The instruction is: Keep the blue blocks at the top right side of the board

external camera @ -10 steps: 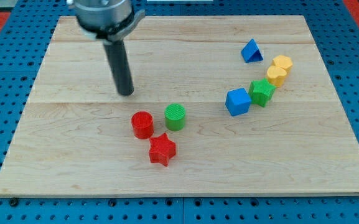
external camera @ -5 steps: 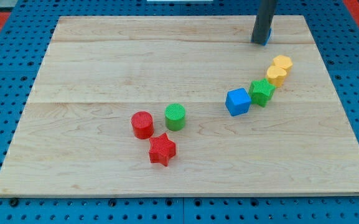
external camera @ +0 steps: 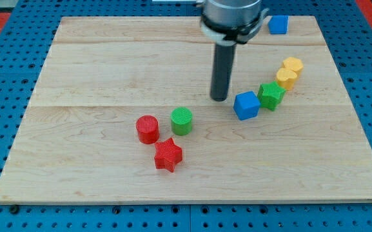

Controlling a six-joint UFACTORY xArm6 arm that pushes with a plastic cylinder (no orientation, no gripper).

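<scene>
A blue cube point(external camera: 246, 106) lies right of the board's middle, touching a green star-like block point(external camera: 272, 95) on its right. A second blue block point(external camera: 277, 24) sits near the board's top edge at the right. My tip point(external camera: 220, 98) rests on the board just left of the blue cube, a small gap apart from it.
Two yellow blocks point(external camera: 290, 71) sit up-right of the green star-like block. A green cylinder point(external camera: 181, 120), a red cylinder point(external camera: 147, 129) and a red star point(external camera: 168, 154) cluster left of centre. The wooden board point(external camera: 76, 77) lies on a blue pegboard.
The blue block that lay below the top right has moved up to the top edge. My tip went from left of centre to that block, then down to beside the blue cube.
</scene>
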